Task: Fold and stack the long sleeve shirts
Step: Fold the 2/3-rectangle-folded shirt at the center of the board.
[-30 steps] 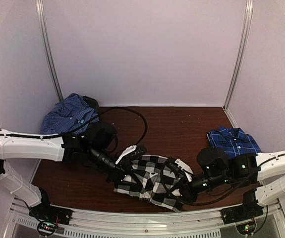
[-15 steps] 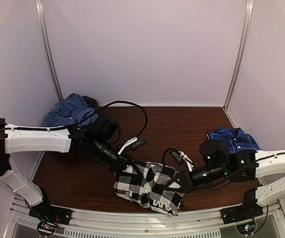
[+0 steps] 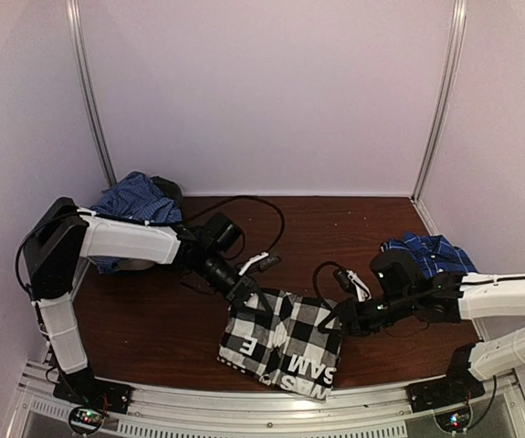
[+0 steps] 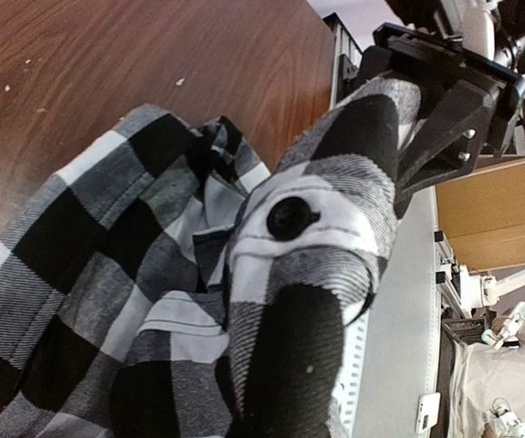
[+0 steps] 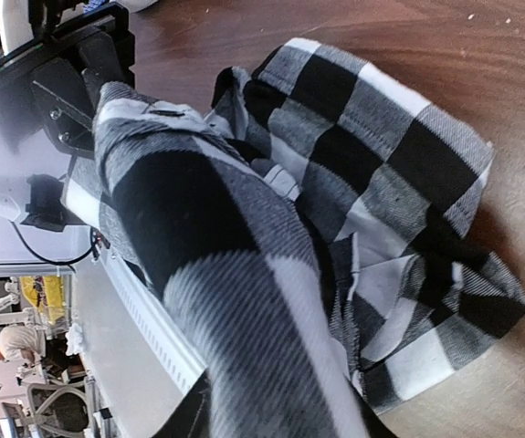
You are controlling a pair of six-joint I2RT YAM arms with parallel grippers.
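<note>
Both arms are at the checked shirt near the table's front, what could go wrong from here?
The black-and-white check shirt lies bunched close to the front edge of the table; a pull toward the arm bases might drag it off.
In both wrist views its cloth drapes over the jaws, so it might snag as they withdraw and undo the fold.

You see the black-and-white check shirt (image 4: 143, 274) bunched on the brown table (image 4: 107, 64), which lies bare toward 11 o'clock. One fold rises toward the lens, with a black button (image 4: 291, 217) at its centre. Toward 1 o'clock, the fold's far end meets the right gripper (image 4: 408, 114).
</note>
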